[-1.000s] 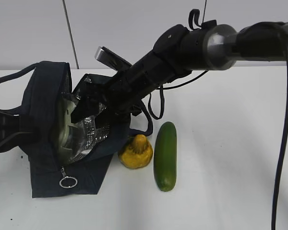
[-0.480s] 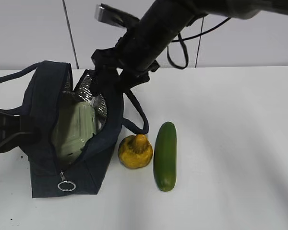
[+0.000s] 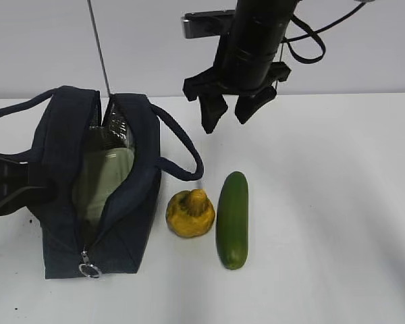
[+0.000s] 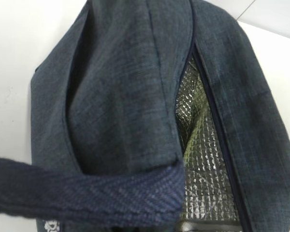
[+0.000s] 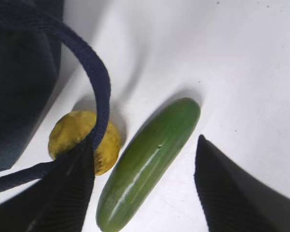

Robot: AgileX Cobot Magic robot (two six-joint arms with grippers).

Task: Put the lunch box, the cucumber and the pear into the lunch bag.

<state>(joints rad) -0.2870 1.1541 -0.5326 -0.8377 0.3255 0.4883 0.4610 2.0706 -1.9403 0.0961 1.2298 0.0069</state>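
Note:
The dark navy lunch bag [image 3: 131, 216] lies open at the left of the table. The lunch box's sage-green lid [image 3: 104, 179] shows inside it. The yellow-orange pear [image 3: 190, 213] and the green cucumber [image 3: 232, 219] lie side by side on the table right of the bag. My right gripper [image 3: 227, 121] is open and empty, up in the air behind them. In the right wrist view the right gripper [image 5: 145, 191] hangs over the cucumber [image 5: 150, 154], with the pear [image 5: 70, 130] to the left. My left gripper [image 3: 10, 185] grips the bag's left side. The bag [image 4: 111, 96] fills the left wrist view and hides the jaws.
A bag handle [image 3: 182, 152] loops out over the table toward the pear and crosses the right wrist view [image 5: 99, 82]. The zipper's metal ring [image 3: 88, 271] hangs at the bag's near end. Silver lining [image 4: 203, 159] shows inside. White table [image 3: 324, 223] spreads to the right.
My right gripper has come out of the bag, risen and moved right, and is now empty. The lunch box stays inside the bag. The bag's mouth has narrowed.

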